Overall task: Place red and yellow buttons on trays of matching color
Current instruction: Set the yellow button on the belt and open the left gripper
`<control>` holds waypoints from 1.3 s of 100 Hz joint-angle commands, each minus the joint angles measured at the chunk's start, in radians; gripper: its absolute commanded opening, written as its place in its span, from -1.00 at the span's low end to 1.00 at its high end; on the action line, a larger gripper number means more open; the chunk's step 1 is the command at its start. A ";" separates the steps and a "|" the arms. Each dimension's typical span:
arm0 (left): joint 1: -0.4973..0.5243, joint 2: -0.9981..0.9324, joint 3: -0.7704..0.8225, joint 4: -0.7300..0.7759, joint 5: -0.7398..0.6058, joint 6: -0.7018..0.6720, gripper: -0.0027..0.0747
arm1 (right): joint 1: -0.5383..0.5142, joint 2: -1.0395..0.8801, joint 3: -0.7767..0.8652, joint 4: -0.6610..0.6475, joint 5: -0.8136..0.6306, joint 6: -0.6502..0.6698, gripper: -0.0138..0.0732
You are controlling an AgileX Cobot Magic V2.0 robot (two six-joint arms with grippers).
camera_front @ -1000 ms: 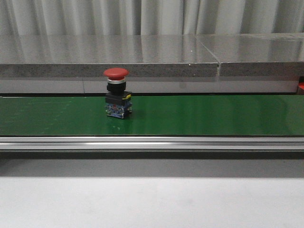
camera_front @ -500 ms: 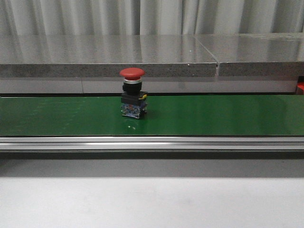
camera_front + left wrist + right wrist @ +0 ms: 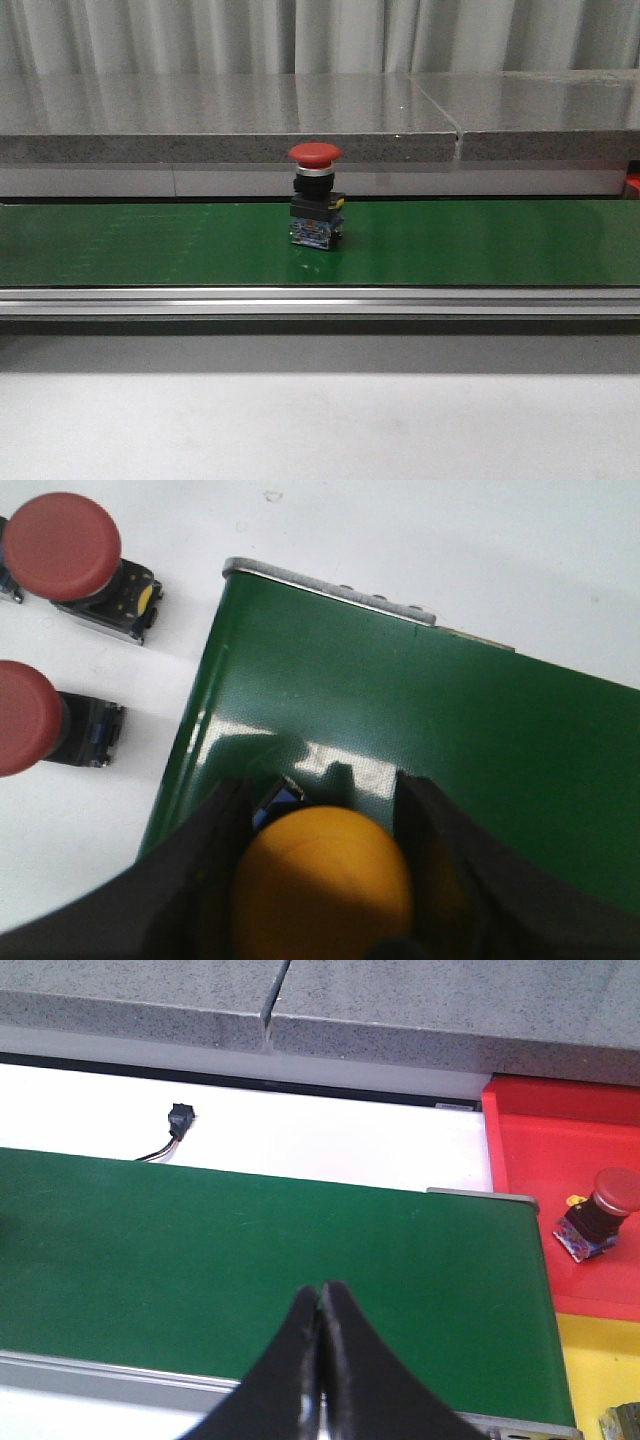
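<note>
Yellow button held at the belt's end; a red button stood mid-belt.

The left gripper point(image 3: 320, 870) was clamped on a yellow button point(image 3: 322, 880) just above the green belt point(image 3: 480, 245), near its metal-capped edge; setting it down looked next. The red button point(image 3: 316, 208) stood upright with bare belt on both sides. The right gripper point(image 3: 320, 1360), fingers pressed together and empty, hovered over the far end, near the red tray point(image 3: 560, 1140); it would need to open before any pick.

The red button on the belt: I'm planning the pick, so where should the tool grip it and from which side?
Judging by its pose, come from above. The red button stands upright on the green belt, wide mushroom cap on top. Closing on the narrower black body under the cap likely holds better than on the rounded cap.
</note>
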 commanded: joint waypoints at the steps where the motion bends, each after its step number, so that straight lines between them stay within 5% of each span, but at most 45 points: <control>1: -0.001 -0.027 -0.025 0.019 -0.046 0.001 -0.35 | 0.002 -0.001 -0.027 0.001 -0.077 -0.008 -0.84; 13: -0.001 -0.027 -0.025 0.019 -0.047 0.017 0.34 | 0.002 -0.001 -0.027 0.001 -0.077 -0.008 -0.84; 25: -0.001 -0.029 -0.025 0.019 -0.071 0.020 0.65 | 0.002 -0.001 -0.027 0.001 -0.077 -0.008 -0.84; 83: -0.156 -0.313 -0.006 0.019 -0.183 0.051 0.64 | 0.002 -0.001 -0.027 0.001 -0.077 -0.008 -0.84; 130: -0.161 -0.797 0.300 0.019 -0.209 0.051 0.64 | 0.002 -0.001 -0.027 0.001 -0.077 -0.008 -0.84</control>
